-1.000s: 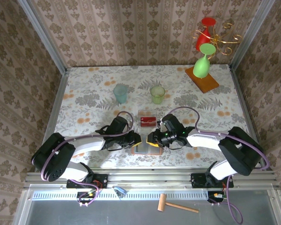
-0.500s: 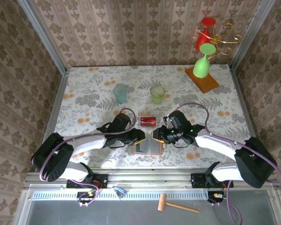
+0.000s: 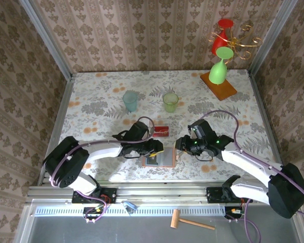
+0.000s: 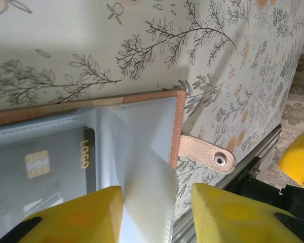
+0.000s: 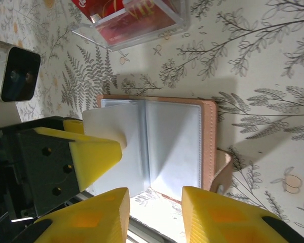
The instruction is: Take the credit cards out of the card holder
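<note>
The tan card holder (image 3: 159,161) lies open near the table's front edge, grey-blue sleeves up (image 5: 175,142). One dark credit card (image 4: 61,162) with a chip and gold lettering sits in a sleeve. More red credit cards (image 5: 134,17) lie in the clear tray (image 3: 160,131) just behind. My left gripper (image 3: 156,148) hovers over the holder's left half, open (image 4: 157,202), with a loose sleeve page (image 4: 142,182) curling up between its fingers, unclamped. My right gripper (image 3: 181,145) is just right of the holder, open (image 5: 154,202), with nothing between its fingers. The snap tab (image 4: 207,154) sticks out.
A teal cup (image 3: 130,100) and a green cup (image 3: 170,102) stand mid-table behind the tray. A green goblet (image 3: 219,71) and a red one (image 3: 223,33) hang upside down on a gold wire stand at the back right. The metal rail (image 3: 162,190) runs just below the holder.
The right gripper has backed off to the right, away from the holder. The left gripper has shifted right over the holder and its jaws have opened.
</note>
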Controlling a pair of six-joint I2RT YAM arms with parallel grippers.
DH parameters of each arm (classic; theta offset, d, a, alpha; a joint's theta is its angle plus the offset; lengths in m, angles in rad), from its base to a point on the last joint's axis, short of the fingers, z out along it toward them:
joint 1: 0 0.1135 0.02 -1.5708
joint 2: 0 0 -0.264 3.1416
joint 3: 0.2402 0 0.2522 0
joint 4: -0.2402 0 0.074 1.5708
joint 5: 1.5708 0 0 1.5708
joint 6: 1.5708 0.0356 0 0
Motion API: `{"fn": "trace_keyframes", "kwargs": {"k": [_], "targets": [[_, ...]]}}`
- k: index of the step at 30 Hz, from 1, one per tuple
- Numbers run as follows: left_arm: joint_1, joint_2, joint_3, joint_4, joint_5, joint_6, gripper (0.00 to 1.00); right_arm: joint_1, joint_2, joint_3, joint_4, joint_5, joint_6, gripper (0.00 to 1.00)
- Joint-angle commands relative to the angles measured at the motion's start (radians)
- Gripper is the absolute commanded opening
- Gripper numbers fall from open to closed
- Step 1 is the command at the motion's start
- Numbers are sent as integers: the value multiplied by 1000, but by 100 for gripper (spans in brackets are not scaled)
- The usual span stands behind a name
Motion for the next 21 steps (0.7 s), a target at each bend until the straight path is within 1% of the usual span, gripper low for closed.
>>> {"fn": "trace_keyframes", "kwargs": {"k": [1,5,10,21], "targets": [[-14,39,46,36,31,7,45,-12,-44,-27,-72,38,-18,33],[-25,88,70,62,49,1,50,-22,-78,-50,-89,42,-16,34],[-31,123,87,78,64,-4,52,-26,-102,-82,-80,32,0,35],[-29,129,96,78,64,-2,53,-28,-37,-105,-10,-23,6,35]]}}
